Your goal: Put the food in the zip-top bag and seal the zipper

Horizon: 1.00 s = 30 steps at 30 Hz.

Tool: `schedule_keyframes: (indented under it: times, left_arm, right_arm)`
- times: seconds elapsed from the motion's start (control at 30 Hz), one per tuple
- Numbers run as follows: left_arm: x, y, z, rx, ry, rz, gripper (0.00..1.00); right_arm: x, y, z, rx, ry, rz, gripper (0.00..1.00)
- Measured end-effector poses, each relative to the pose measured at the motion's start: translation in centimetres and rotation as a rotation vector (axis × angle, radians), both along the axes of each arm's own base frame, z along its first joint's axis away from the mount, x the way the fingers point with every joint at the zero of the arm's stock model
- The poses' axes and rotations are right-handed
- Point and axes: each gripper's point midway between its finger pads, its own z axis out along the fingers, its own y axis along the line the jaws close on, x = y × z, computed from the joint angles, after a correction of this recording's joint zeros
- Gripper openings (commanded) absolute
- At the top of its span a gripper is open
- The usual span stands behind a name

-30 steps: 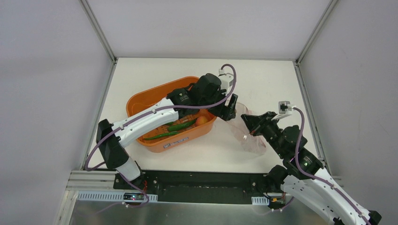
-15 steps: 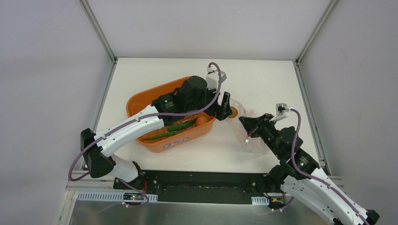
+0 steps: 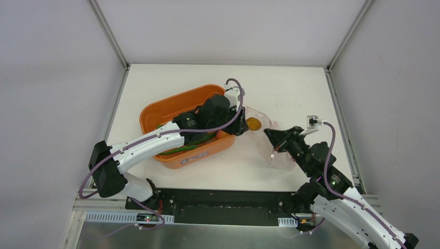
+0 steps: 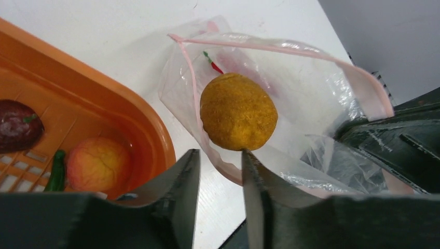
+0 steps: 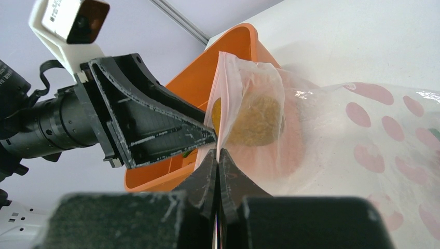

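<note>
Orange, pebbly-skinned and round: lying as a small orange piece (image 4: 237, 111) just inside the mouth of the zip-top bag (image 4: 316, 88), right beyond the tips of the left claw (image 4: 220, 155), parted and gripping nothing. Sharing the clear crinkly film with a slim red chili (image 4: 214, 64). Curving around that mouth as a thin pink zipper (image 4: 270, 45). Pinching the bag's edge in the right claw (image 5: 218, 154), closed tight on the plastic, pale pink dots showing behind. Resting in the ribbed orange tub (image 4: 140, 122) beside the bag: a peachy round piece (image 4: 98, 163), a dark-red piece (image 4: 18, 124), a green chili (image 4: 57, 171). Sitting on a smooth white worktop (image 3: 290, 88).
</note>
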Motion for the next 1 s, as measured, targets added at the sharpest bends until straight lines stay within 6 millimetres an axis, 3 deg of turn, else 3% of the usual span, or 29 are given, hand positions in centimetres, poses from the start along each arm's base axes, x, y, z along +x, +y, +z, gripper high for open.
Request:
schedule_keyframes:
  times: [0.3,0.53,0.83,0.97,1.0]
  left_arm:
    - [-0.2,-1.2,1.5,-0.089,0.009,-0.022,0.01]
    - [-0.2,-0.1,2.2,-0.08,-0.001,-0.006,0.0]
    - [0.1,1.5,3.7,-0.08,-0.041,0.045,0.0]
    - [0.1,1.6,3.7,-0.087,-0.031,0.035,0.18]
    - [0.2,1.6,3.7,-0.089,-0.026,0.037,0.32]
  right_arm:
    - [0.1,0.5,-0.5,-0.011,0.016,0.015,0.0]
    - [0.8,1.2,-1.9,-0.064,0.067,0.019,0.0]
    - [1.9,-1.6,3.8,-0.156,-0.02,-0.11,0.0]
    - [1.7,-2.1,4.4,-0.203,-0.034,-0.111,0.0]
    - [1.6,-2.1,4.4,-0.216,-0.032,-0.107,0.0]
